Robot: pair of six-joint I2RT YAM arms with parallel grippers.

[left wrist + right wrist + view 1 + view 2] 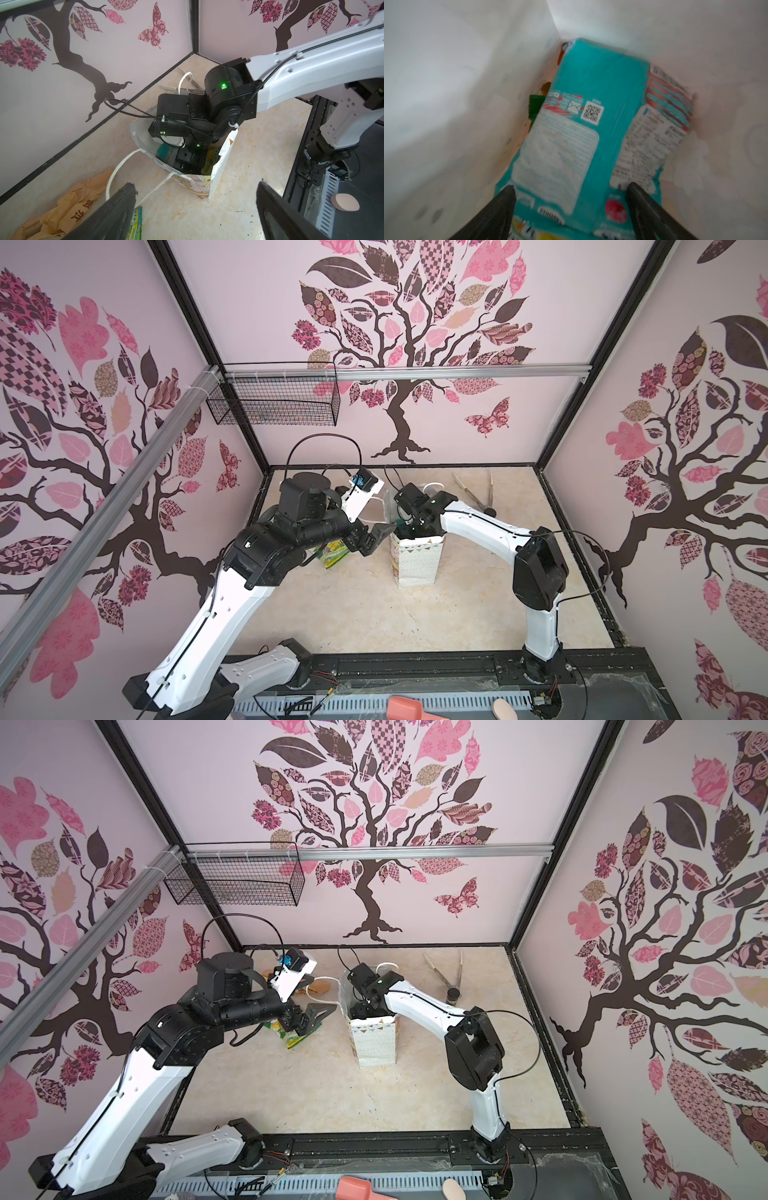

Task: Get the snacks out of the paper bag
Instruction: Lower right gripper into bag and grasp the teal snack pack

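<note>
Paper bag [415,568] [376,1048] stands upright, centre of both top views. Right gripper [571,186] is inside it, jaws wide over the teal packet [591,83]. Left gripper [196,184], jaws wide and empty, sits left of the bag, near a green-and-yellow packet [332,552] lying on the table [353,614].

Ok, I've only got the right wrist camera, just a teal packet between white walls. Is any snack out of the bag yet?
Observer: Yes, in a top view a green-and-yellow packet lies on the table, left of the paper bag.
Operator: Only that one?
Observer: No, a tan-orange packet lies on the table next to it.
Operator: And the left pincer?
Observer: The left pincer is open and empty, outside the bag near its rim.
</note>
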